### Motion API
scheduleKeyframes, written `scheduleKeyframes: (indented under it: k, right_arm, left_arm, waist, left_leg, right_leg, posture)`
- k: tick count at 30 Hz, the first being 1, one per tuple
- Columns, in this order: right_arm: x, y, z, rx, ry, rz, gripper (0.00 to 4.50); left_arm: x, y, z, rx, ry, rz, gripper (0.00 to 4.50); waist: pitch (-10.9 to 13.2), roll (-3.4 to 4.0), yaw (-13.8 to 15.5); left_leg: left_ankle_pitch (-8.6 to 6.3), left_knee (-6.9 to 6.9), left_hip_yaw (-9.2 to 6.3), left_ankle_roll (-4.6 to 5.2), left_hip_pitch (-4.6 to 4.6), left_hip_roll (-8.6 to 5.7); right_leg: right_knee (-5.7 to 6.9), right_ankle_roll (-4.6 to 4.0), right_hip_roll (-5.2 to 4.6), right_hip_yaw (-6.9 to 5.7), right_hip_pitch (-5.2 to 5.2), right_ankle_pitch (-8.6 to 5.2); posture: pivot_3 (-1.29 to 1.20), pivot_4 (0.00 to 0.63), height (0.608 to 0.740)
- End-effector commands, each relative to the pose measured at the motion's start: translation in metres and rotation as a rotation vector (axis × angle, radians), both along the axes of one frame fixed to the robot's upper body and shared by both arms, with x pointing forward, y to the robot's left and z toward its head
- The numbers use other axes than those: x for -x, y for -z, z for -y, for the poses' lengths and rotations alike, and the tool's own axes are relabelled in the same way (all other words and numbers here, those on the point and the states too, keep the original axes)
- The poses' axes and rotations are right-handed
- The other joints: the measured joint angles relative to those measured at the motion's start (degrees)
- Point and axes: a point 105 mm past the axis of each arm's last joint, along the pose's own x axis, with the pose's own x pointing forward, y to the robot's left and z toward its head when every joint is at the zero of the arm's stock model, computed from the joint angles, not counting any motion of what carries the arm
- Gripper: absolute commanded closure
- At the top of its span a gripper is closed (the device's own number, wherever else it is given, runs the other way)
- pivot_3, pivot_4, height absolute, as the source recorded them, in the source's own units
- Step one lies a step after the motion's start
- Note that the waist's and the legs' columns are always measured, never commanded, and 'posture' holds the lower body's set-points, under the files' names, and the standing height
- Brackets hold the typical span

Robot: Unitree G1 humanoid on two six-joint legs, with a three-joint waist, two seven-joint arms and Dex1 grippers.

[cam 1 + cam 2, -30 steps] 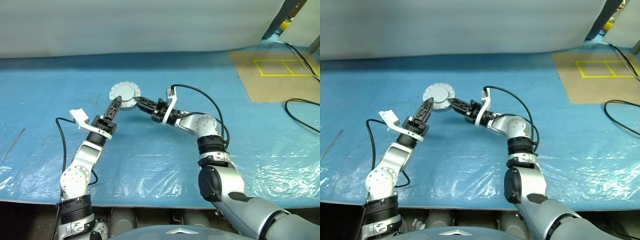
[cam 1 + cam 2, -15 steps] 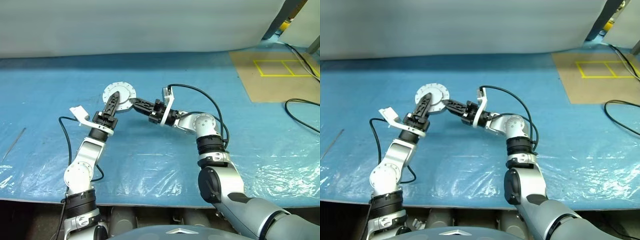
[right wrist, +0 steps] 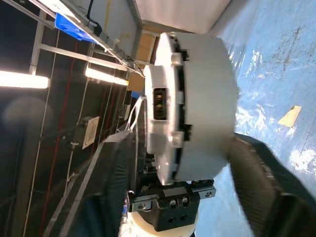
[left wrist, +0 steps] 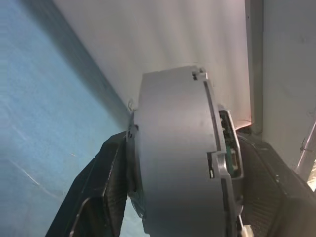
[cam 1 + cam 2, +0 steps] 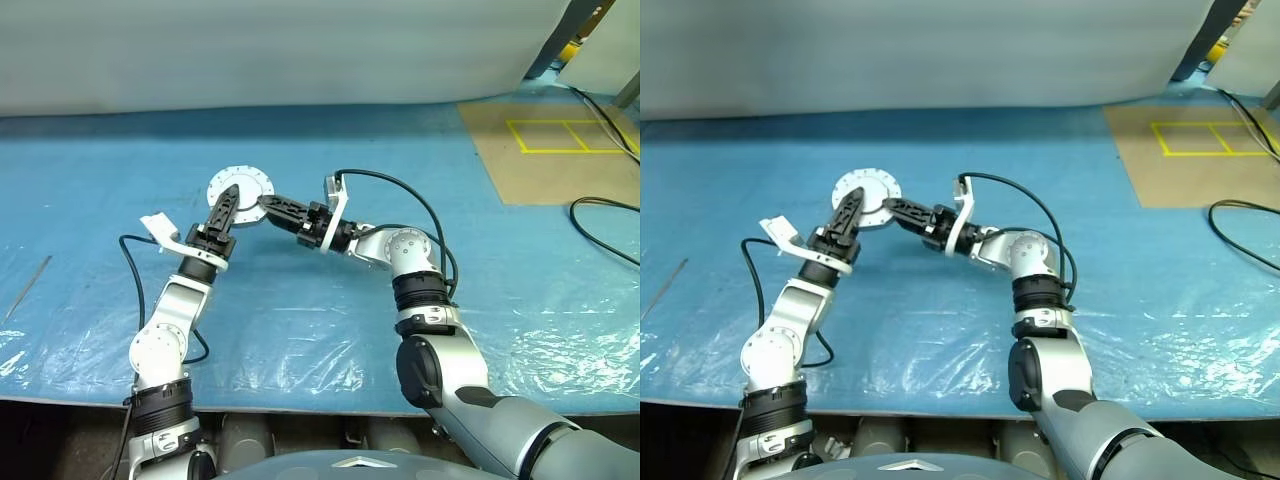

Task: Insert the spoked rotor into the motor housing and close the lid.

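The left gripper (image 5: 228, 198) clamped the upright motor housing (image 5: 241, 187) across its faces, while the right gripper (image 5: 268, 203), beside its rim, stood loosened.

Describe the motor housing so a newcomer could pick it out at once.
Look at the blue plastic-covered table, towards its far middle, where the two black grippers meet. The motor housing is the round silver metal drum held up between the left gripper and right gripper, its flat flanged face ringed with small holes.

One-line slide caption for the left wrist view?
Left pincer clamps the round silver motor housing edge-on between its black fingers, above the blue sheet.
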Motion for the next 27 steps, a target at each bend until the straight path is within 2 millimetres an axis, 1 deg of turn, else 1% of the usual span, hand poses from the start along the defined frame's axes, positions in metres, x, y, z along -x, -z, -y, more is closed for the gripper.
scheduleKeyframes:
  k: [1, 5, 7, 8, 11, 12, 13, 16, 17, 19, 21, 25, 27]
  right_arm:
    - [0.005, -0.028, -0.009, -0.082, -0.031, 0.09, 0.45]
    - [0.003, -0.026, -0.009, -0.07, -0.017, 0.091, 0.45]
    - [0.002, -0.024, -0.01, -0.063, -0.009, 0.091, 0.45]
    - [0.001, -0.023, -0.01, -0.057, -0.003, 0.092, 0.45]
    - [-0.002, -0.02, -0.009, -0.046, 0.02, 0.084, 0.45]
    - [-0.003, -0.021, -0.009, -0.054, 0.024, 0.078, 0.45]
    - [-0.003, -0.021, -0.009, -0.059, 0.026, 0.075, 0.45]
    - [-0.002, -0.027, -0.009, -0.074, 0.021, 0.087, 0.45]
    - [-0.002, -0.028, -0.009, -0.076, 0.02, 0.09, 0.45]
    - [-0.002, -0.029, -0.009, -0.077, 0.019, 0.093, 0.45]
    - [-0.001, -0.03, -0.011, -0.074, 0.014, 0.1, 0.45]
    - [0.0, -0.032, -0.013, -0.074, 0.006, 0.112, 0.45]
    - [0.001, -0.033, -0.013, -0.075, 0.004, 0.115, 0.45]
  left_arm:
    - [0.001, -0.007, 0.005, -0.002, 0.011, 0.026, 1.66]
    - [0.0, -0.012, 0.002, 0.054, -0.009, 0.042, 1.66]
    - [-0.001, -0.016, -0.004, 0.098, -0.038, 0.055, 1.66]
    - [-0.003, -0.018, -0.011, 0.128, -0.072, 0.061, 1.66]
    - [-0.008, -0.018, -0.038, 0.194, -0.224, 0.051, 1.66]
    - [-0.009, -0.014, -0.052, 0.22, -0.298, 0.041, 1.66]
    - [-0.01, -0.012, -0.062, 0.237, -0.346, 0.035, 1.66]
    - [-0.009, -0.004, -0.098, 0.236, -0.514, 0.03, 1.66]
    - [-0.009, -0.003, -0.107, 0.241, -0.552, 0.03, 1.66]
    - [-0.01, -0.001, -0.117, 0.25, -0.591, 0.03, 1.66]
    - [-0.012, 0.01, -0.139, 0.266, -0.666, 0.006, 1.66]
    - [-0.014, 0.026, -0.174, 0.288, -0.765, -0.024, 1.66]
    - [-0.014, 0.034, -0.187, 0.292, -0.798, -0.038, 1.66]
  waist:
    - [0.0, 0.0, 0.0]
    - [0.0, 0.0, 0.03]
    - [0.0, 0.0, 0.02]
    - [0.0, 0.0, 0.03]
    - [0.0, -0.01, -0.03]
    - [0.0, -0.01, -0.12]
    - [0.0, -0.01, -0.25]
    - [0.0, -0.02, -0.45]
    - [0.0, -0.02, -0.39]
    - [0.0, -0.06, -0.19]
    - [0.02, -0.12, 0.2]
    - [0.04, -0.35, 1.2]
    - [0.03, -0.42, 1.24]
  left_leg:
    - [0.0, 0.0, 0.0, 0.0, 0.0, 0.0]
    - [0.01, 0.02, 0.0, 0.01, -0.02, 0.0]
    - [0.01, 0.02, 0.0, 0.01, -0.03, 0.0]
    - [0.0, 0.02, 0.0, 0.01, -0.03, 0.0]
    - [0.0, 0.05, -0.01, 0.01, -0.08, 0.01]
    - [0.0, 0.07, -0.01, 0.01, -0.1, 0.01]
    - [0.01, 0.07, -0.01, 0.01, -0.16, 0.01]
    - [0.01, 0.06, -0.01, 0.01, -0.14, 0.02]
    - [0.03, 0.06, -0.02, 0.05, -0.13, 0.02]
    - [0.07, 0.06, -0.04, 0.12, -0.11, 0.01]
    - [0.09, 0.11, -0.07, 0.14, -0.08, -0.01]
    - [0.06, 0.19, -0.09, 0.1, -0.08, 0.01]
    - [0.03, 0.24, -0.09, 0.05, -0.08, 0.01]
  right_leg:
    - [0.0, 0.0, 0.0, 0.0, 0.0, 0.0]
    - [0.0, 0.0, 0.0, 0.0, 0.0, 0.0]
    - [0.0, 0.0, 0.0, 0.0, 0.0, 0.0]
    - [0.0, 0.0, 0.0, 0.0, 0.0, 0.0]
    - [0.02, 0.0, 0.0, 0.0, 0.0, 0.0]
    - [0.02, 0.0, 0.0, 0.0, 0.01, 0.01]
    - [0.03, 0.0, 0.0, 0.0, 0.03, 0.01]
    - [0.03, -0.01, 0.03, 0.01, 0.04, 0.02]
    - [0.03, 0.0, 0.03, 0.01, 0.04, 0.02]
    - [0.01, 0.0, 0.03, -0.01, 0.04, 0.02]
    - [-0.01, 0.02, 0.02, -0.01, 0.04, 0.03]
    - [0.02, 0.1, 0.02, -0.04, 0.04, 0.08]
    - [0.03, 0.14, 0.02, -0.04, 0.04, 0.11]
  posture:
    - [0.0, 0.15, 0.74]
    - [0.0, 0.15, 0.74]
    - [0.0, 0.15, 0.74]
    - [0.0, 0.15, 0.74]
    - [0.0, 0.15, 0.74]
    - [0.0, 0.15, 0.74]
    - [0.0, 0.15, 0.74]
    - [0.0, 0.15, 0.74]
    - [0.0, 0.15, 0.74]
    - [0.0, 0.15, 0.74]
    - [0.0, 0.15, 0.74]
    - [0.0, 0.15, 0.74]
    - [0.0, 0.15, 0.74]
